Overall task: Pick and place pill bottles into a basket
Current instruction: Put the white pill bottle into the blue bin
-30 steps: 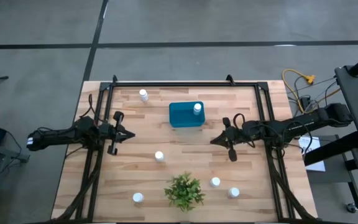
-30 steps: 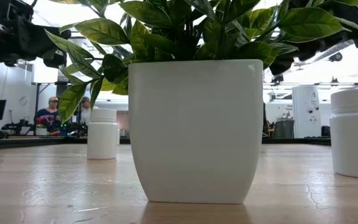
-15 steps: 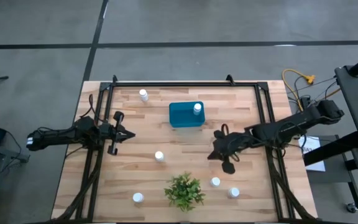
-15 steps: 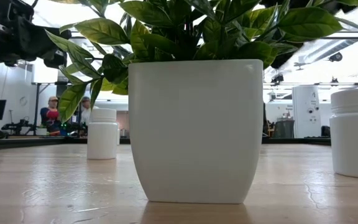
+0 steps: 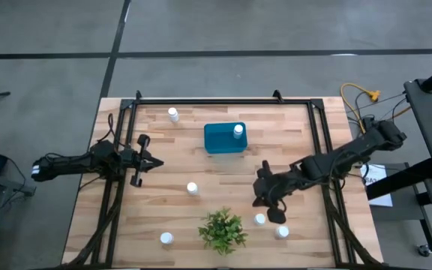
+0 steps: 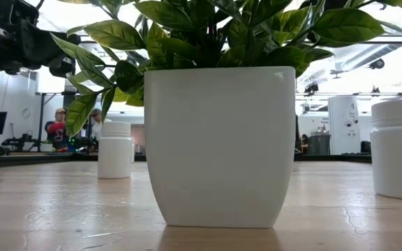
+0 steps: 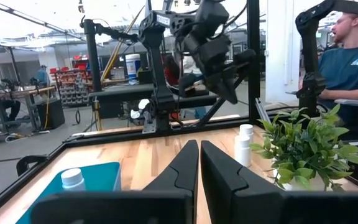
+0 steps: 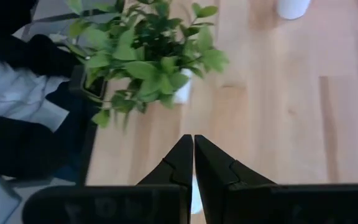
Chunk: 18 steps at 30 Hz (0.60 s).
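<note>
The teal basket (image 5: 224,138) stands at the table's far middle with one white pill bottle (image 5: 238,131) upright in its right end; the left wrist view shows both, the basket (image 7: 98,177) and that bottle (image 7: 73,178). Other bottles stand on the wood: far left (image 5: 173,114), centre (image 5: 192,188), near left (image 5: 166,238), and two near right (image 5: 259,220) (image 5: 281,232). My right gripper (image 5: 256,199) (image 8: 193,146) is shut and empty, tilted down, just far of the near-right bottles. My left gripper (image 5: 158,161) (image 7: 199,152) waits shut at the table's left side, pointing level.
A leafy plant in a white pot (image 5: 222,230) (image 6: 218,146) stands at the near middle, left of the two near-right bottles. Black frame rails (image 5: 317,135) run along the table's sides and far edge. A person (image 7: 353,59) sits beyond the table.
My right gripper has swung toward the table's near edge, toward the two near-right bottles, and tipped from roughly level to pointing down at a slant. It has stayed shut. No bottle has moved.
</note>
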Each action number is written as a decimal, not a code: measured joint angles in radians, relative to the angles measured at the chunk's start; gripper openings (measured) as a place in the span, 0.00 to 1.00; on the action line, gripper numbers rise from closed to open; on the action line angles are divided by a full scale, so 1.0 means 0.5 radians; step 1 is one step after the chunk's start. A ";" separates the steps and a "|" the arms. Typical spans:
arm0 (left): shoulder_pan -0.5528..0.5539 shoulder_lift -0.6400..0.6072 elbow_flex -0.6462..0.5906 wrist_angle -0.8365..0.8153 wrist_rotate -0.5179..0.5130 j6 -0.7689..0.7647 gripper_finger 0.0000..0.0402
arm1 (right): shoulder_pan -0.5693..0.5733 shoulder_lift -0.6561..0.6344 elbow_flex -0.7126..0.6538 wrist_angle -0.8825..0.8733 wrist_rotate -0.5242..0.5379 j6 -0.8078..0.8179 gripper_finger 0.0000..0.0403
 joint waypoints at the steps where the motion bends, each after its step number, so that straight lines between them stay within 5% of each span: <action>1: -0.001 -0.001 0.000 0.000 -0.001 0.000 0.00 | 0.019 0.027 0.030 -0.026 0.000 0.019 0.02; 11: -0.001 -0.001 -0.001 0.002 -0.001 0.000 0.00 | 0.135 0.354 0.316 -0.187 -0.030 0.226 0.03; 18: 0.000 0.000 -0.001 0.001 -0.001 0.000 0.00 | 0.147 0.512 0.467 -0.423 -0.035 0.287 0.13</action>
